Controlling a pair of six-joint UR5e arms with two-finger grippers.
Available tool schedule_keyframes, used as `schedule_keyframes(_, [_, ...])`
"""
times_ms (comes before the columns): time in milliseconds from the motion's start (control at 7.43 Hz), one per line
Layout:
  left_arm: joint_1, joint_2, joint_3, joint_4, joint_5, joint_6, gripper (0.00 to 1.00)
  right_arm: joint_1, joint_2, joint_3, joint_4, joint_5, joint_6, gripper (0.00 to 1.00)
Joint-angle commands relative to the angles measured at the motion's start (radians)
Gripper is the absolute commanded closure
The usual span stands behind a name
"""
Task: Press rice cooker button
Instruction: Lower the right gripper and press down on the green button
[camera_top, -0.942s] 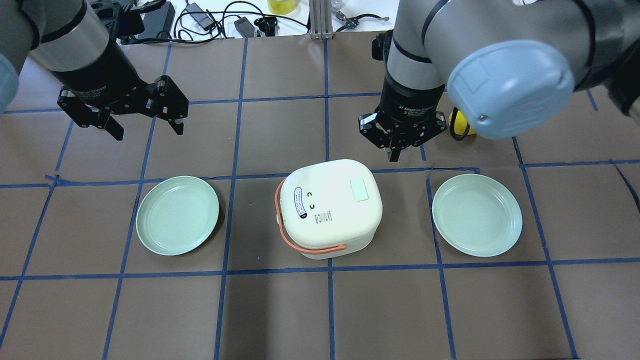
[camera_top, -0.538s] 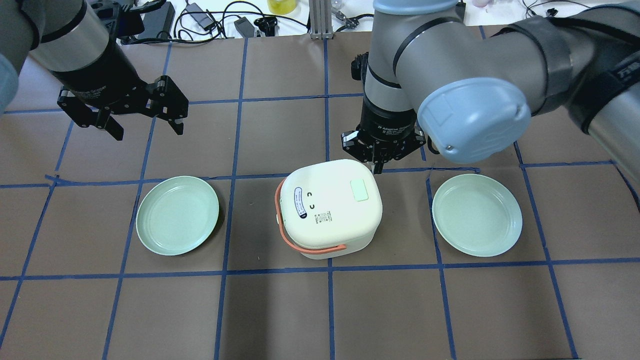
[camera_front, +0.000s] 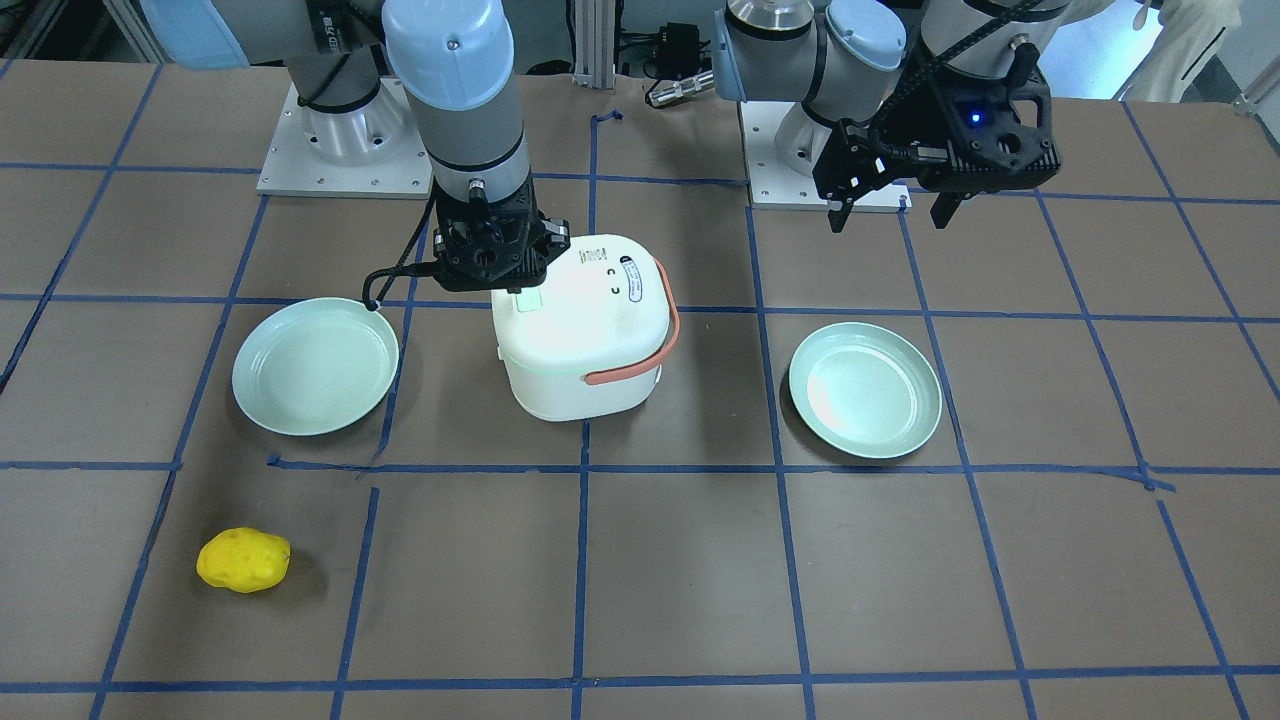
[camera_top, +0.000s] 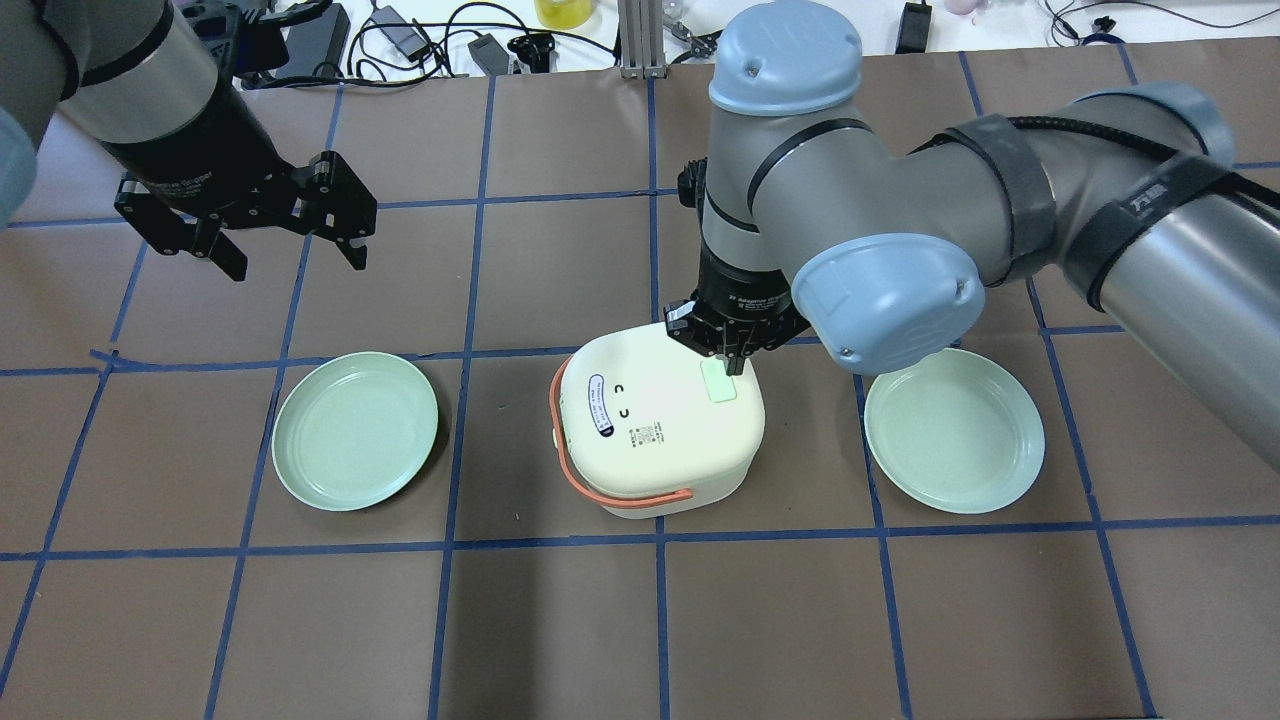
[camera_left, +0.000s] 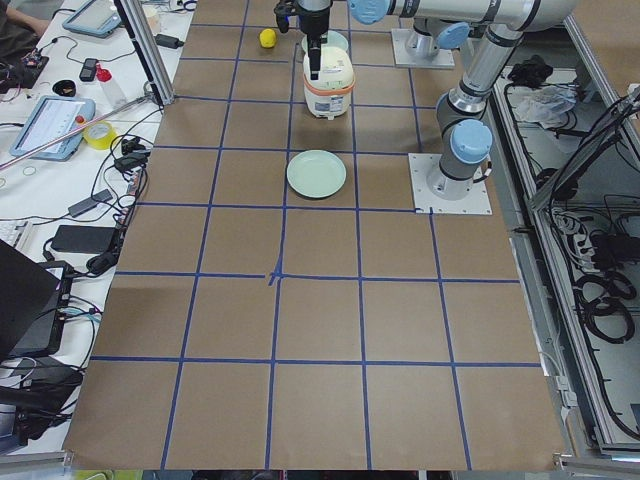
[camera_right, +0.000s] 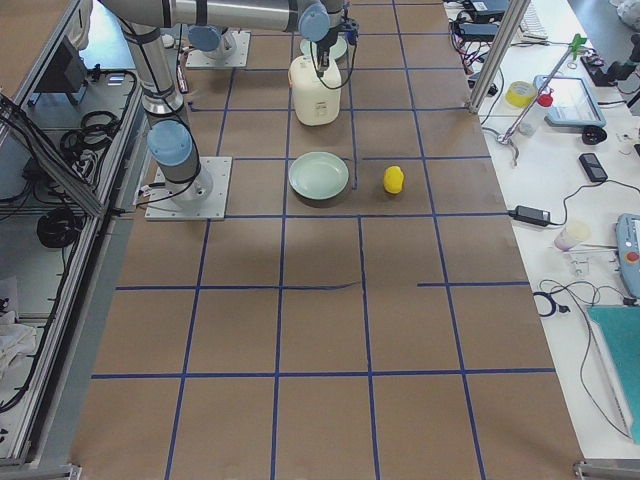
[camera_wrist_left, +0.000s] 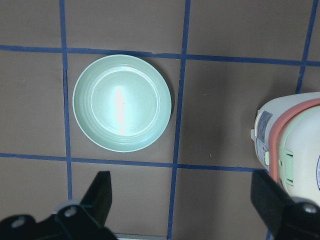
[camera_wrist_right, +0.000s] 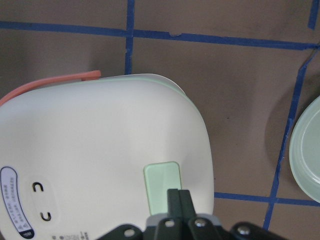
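Note:
The white rice cooker (camera_top: 650, 440) with a salmon handle stands mid-table between two plates; it also shows in the front view (camera_front: 590, 350). Its pale mint button (camera_top: 720, 386) sits on the lid near the right edge. My right gripper (camera_top: 733, 362) is shut, and its tips point down over the button's far edge. In the right wrist view the shut fingertips (camera_wrist_right: 178, 196) overlap the button (camera_wrist_right: 160, 182). I cannot tell whether they touch it. My left gripper (camera_top: 290, 250) is open and empty, hovering far left of the cooker.
A pale green plate (camera_top: 355, 430) lies left of the cooker and another (camera_top: 955, 430) right of it. A yellow lumpy object (camera_front: 243, 560) lies on the table's far side. Cables and gear sit beyond the table's far edge.
My right gripper has moved from behind the cooker toward me and leftward, and now stands over the lid at the button. The left arm has not moved.

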Motion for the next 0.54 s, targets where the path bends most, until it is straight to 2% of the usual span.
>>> schedule_keyframes(0, [0.000, 0.000, 0.000, 0.000, 0.000, -0.002, 0.00, 0.025, 0.020, 0.006, -0.003, 0.001, 0.001, 0.99])
schedule_keyframes(404, [0.000, 0.000, 0.000, 0.000, 0.000, 0.000, 0.00, 0.025, 0.026, 0.006, -0.003, 0.000, -0.001, 0.99])
